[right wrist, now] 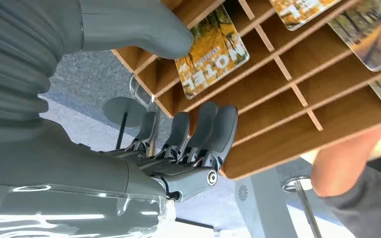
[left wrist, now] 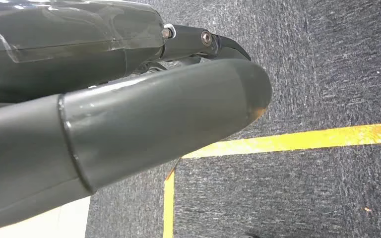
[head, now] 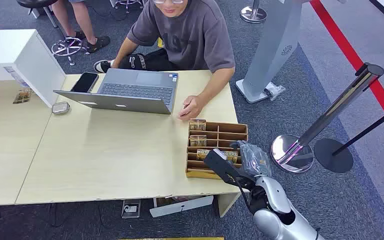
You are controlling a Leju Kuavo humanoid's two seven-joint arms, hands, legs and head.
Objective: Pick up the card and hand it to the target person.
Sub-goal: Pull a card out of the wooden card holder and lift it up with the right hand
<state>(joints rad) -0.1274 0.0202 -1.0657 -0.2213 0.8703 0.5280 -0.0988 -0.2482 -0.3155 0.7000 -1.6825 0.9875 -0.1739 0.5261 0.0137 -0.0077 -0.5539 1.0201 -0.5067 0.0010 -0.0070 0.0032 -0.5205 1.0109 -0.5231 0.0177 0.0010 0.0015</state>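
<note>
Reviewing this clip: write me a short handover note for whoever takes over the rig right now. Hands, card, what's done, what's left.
Right hand: open, at the wooden card tray, thumb and fingers either side of a hotel card standing in a near slot; nothing gripped yet.
Left hand: hangs over the carpet, holds nothing visible; fingers' state unclear.
Other cards stand in farther slots. The person sits behind the laptop, one hand on the table beside the tray.
Done: reach to tray. Left: grip the card, lift it, hand it over.
</note>
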